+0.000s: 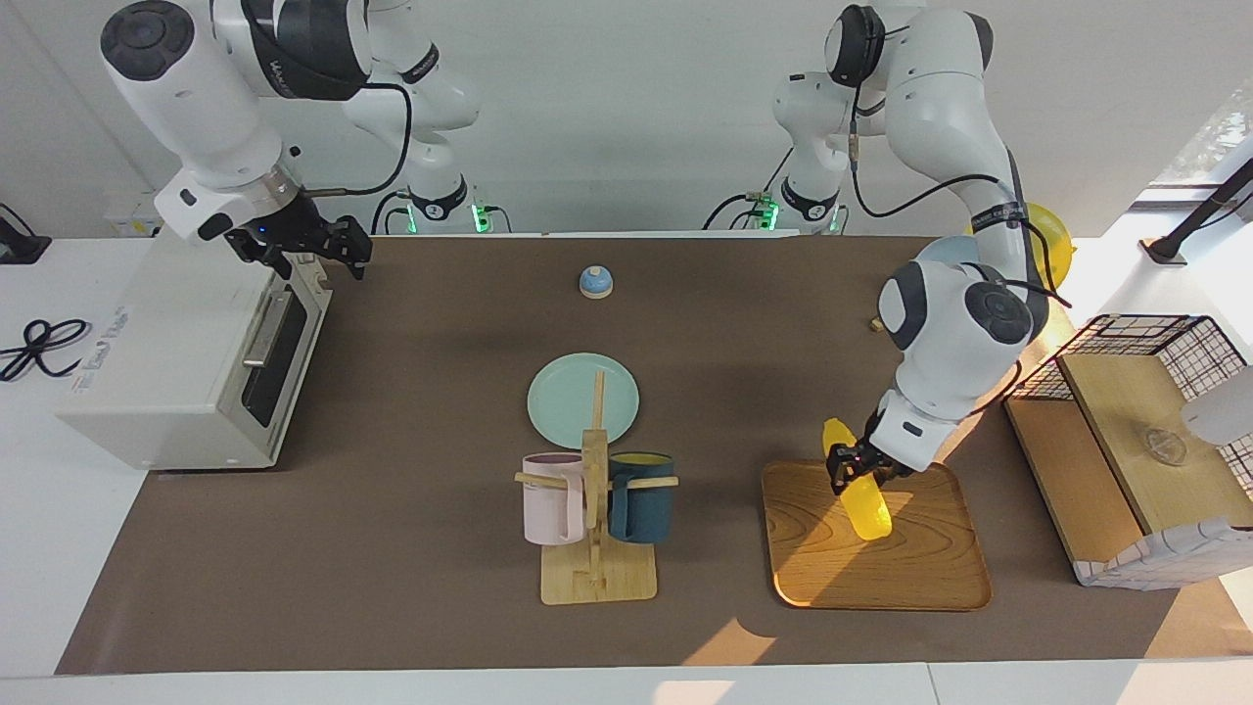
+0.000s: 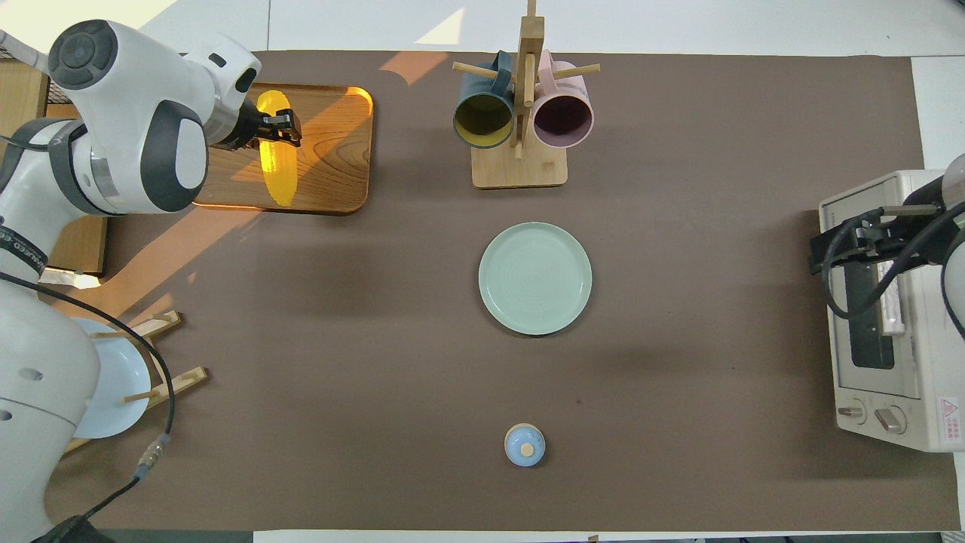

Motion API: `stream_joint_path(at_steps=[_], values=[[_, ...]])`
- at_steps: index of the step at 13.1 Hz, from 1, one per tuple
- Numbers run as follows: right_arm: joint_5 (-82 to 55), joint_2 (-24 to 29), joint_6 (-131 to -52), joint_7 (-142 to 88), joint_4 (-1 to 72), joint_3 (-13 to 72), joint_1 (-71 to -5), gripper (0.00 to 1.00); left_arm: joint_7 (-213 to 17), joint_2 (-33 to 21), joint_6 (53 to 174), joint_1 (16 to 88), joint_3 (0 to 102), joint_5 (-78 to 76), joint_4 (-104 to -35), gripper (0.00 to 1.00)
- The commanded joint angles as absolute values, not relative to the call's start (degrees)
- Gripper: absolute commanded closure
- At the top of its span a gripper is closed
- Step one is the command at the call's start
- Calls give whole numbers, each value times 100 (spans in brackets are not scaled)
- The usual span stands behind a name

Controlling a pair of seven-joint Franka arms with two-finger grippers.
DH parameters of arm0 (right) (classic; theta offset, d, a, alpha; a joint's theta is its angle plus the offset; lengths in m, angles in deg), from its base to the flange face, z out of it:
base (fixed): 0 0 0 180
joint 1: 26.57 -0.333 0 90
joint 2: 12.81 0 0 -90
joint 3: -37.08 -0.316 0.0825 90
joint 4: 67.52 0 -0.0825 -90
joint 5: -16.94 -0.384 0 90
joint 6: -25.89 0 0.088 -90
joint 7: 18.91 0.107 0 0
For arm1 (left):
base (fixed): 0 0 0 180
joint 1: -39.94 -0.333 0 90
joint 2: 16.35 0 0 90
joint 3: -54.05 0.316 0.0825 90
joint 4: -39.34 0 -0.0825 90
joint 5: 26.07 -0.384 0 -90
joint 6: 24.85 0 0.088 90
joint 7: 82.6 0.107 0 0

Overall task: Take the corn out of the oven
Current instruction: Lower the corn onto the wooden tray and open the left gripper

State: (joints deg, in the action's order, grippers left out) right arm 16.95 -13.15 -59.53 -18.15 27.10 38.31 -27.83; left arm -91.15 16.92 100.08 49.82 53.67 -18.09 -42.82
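Note:
The yellow corn point(image 1: 870, 513) is tilted over the wooden tray point(image 1: 920, 558) at the left arm's end of the table. My left gripper point(image 1: 858, 468) is shut around its middle, and its lower tip is in the air above the tray. In the overhead view the corn point(image 2: 276, 170) is held crosswise above the tray point(image 2: 332, 158) in the left gripper point(image 2: 280, 127). The white oven point(image 1: 166, 362) stands at the right arm's end with its dark glass door point(image 1: 272, 364) shut. My right gripper point(image 1: 326, 253) is open and empty, up over the oven's top front corner, and shows in the overhead view too point(image 2: 844, 243).
A wooden mug rack point(image 1: 594, 548) carries a pink mug point(image 1: 551, 499) and a dark blue mug point(image 1: 641, 496). A green plate point(image 1: 582, 399) and a small blue bell point(image 1: 595, 281) lie mid-table. A wire basket point(image 1: 1145, 343) and wooden box stand beside the tray. A dish rack point(image 2: 162, 362) holds a pale plate.

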Motion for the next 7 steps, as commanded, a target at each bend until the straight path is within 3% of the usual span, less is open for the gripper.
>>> stream_joint_path(at_steps=[1,6,7], values=[[1483,-1369,-6138,-1777,2705,3874,-2745,0,-8964,2249,10406,4768,5291,-1886,-3712,100],[1807,-1255,-6130,-1794,2538,4209,-3000,0,-8667,2188,10778,4768,5300,-2114,-4195,100],[1843,-1264,-6130,-1794,2538,4165,-2991,0,-8569,2153,10786,4768,5300,-2114,-4265,72]])
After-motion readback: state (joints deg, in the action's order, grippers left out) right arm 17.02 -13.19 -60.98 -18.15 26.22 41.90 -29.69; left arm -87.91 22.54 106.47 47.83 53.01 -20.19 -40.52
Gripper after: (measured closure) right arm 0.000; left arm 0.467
